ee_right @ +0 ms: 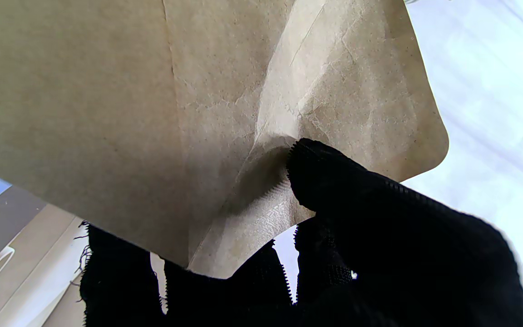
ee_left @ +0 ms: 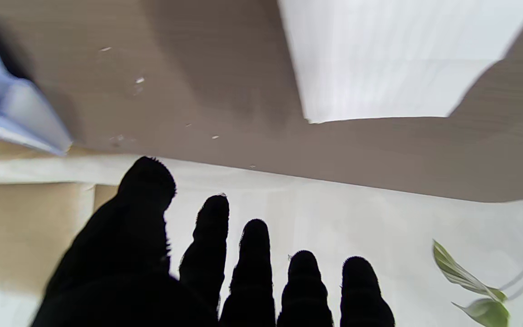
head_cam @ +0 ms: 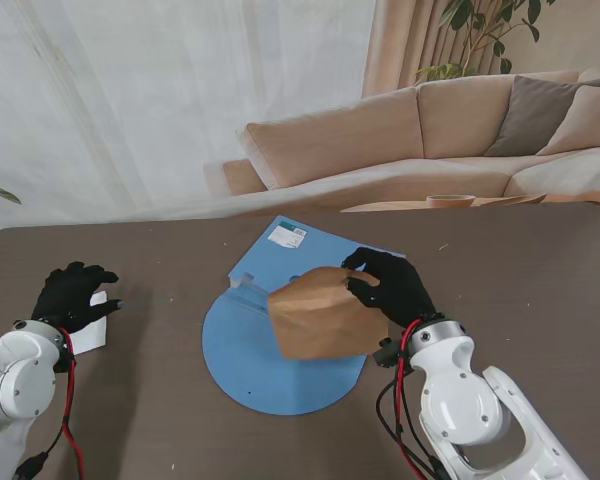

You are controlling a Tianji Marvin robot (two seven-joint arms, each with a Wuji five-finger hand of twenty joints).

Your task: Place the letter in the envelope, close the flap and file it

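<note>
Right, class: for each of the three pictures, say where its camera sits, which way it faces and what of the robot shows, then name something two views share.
Stand: above the shoulders, looking down at the table; both arms, left hand, right hand.
Left wrist: along spread fingers to the white letter.
Right wrist: along fingers gripping the brown envelope.
Shared: the envelope, stand and right wrist; the blue folder, stand and left wrist.
</note>
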